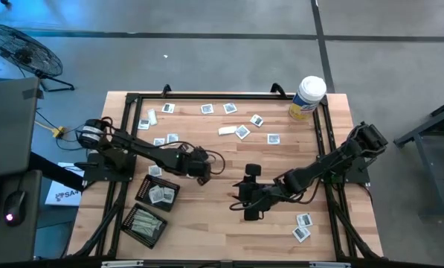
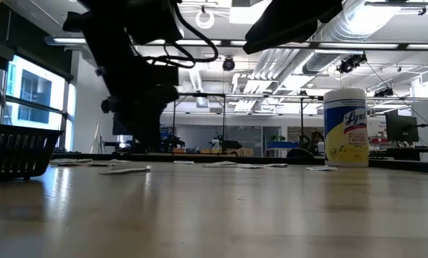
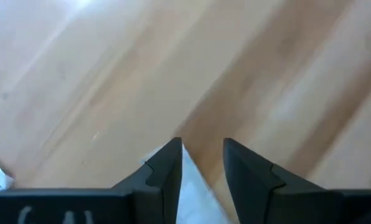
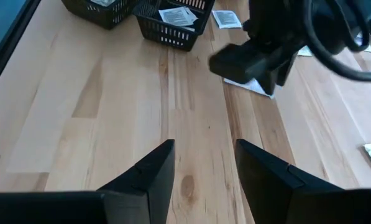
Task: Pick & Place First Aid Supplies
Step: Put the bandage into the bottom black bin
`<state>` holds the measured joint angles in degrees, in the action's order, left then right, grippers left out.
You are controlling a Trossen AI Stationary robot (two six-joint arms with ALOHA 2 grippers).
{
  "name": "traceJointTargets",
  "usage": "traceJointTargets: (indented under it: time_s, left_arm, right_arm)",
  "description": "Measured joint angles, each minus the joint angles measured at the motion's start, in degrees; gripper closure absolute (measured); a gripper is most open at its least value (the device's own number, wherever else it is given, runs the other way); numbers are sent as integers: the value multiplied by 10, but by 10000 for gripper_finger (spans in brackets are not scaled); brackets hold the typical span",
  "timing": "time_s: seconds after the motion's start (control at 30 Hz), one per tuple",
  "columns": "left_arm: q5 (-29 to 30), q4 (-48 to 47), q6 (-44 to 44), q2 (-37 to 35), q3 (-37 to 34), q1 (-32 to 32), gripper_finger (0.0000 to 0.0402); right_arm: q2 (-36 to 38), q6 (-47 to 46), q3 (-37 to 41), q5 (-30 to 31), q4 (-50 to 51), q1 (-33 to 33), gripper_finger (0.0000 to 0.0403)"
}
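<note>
The first aid supplies are small flat packets. Several lie scattered on the far half of the table [image 1: 240, 132], and two lie near the right front [image 1: 303, 226]. My left gripper [image 1: 201, 170] hangs above the table's middle, right of the black mesh trays [image 1: 158, 190], part open over one white packet [image 3: 194, 190]. That gripper and the packet [image 4: 246, 83] also show in the right wrist view. My right gripper [image 4: 204, 162] stands open over bare wood right of the middle [image 1: 248, 202], with nothing between its fingers. My left gripper has the white packet below its two fingers [image 3: 166, 171], which slant down at it from above. The packet lies on the table, below the fingertips [image 3: 188, 168]. In the right wrist view the packet lies flat below the fingers, on the tabletop.
Two black mesh trays, one holding packets [image 4: 173, 18] and another nearer the front left [image 1: 143, 225], stand left of the grippers. A white canister with a yellow label [image 1: 308, 97] stands at the far right. A dark frame [image 1: 207, 97] borders the table. Bare wood lies between the two grippers.
</note>
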<state>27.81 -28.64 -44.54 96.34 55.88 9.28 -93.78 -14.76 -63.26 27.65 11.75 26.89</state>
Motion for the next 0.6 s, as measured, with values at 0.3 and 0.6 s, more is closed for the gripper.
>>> traceJointTargets:
  time_s: [0.3, 0.6]
  left_arm:
    - [-50, -7, 73, 3, 0, -20, 287]
    - [-229, -73, 475, -38, 0, -159, 287]
  right_arm:
    - [0, 0, 0, -3, 0, 0, 241]
    - [0, -17, 0, -5, 3, 0, 242]
